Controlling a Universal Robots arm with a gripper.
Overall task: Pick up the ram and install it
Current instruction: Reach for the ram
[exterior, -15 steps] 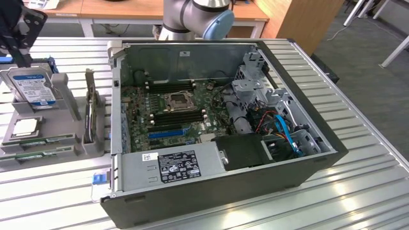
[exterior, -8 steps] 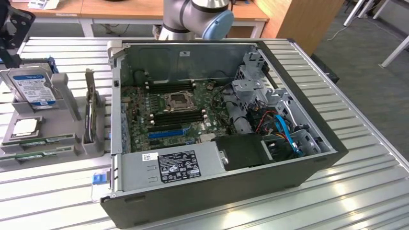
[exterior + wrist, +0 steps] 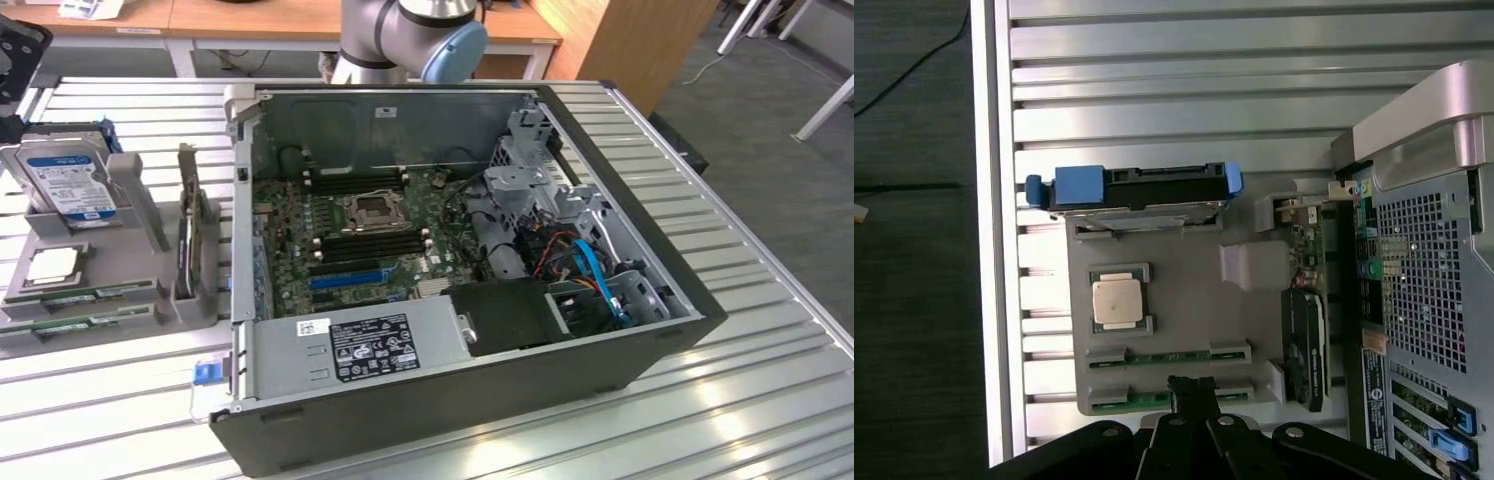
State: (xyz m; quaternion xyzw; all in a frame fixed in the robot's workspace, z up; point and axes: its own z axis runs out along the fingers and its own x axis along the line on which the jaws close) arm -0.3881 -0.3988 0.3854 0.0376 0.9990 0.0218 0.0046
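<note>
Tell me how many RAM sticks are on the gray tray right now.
2. One ram stick lies flat in the gray tray next to the processor chip; the second ram stick lies along the tray's edge, nearest the shut gripper. None seems hidden.

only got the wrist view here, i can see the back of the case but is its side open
Observer: Yes. In the exterior view the case lies with its side off and the motherboard exposed.
Operator: any memory slots showing
Observer: Black memory slots run on both sides of the CPU socket. They look empty from here.
Operator: where does the arm stand
Observer: The arm rises beyond the case's far wall, at the far edge of the slatted table.
</note>
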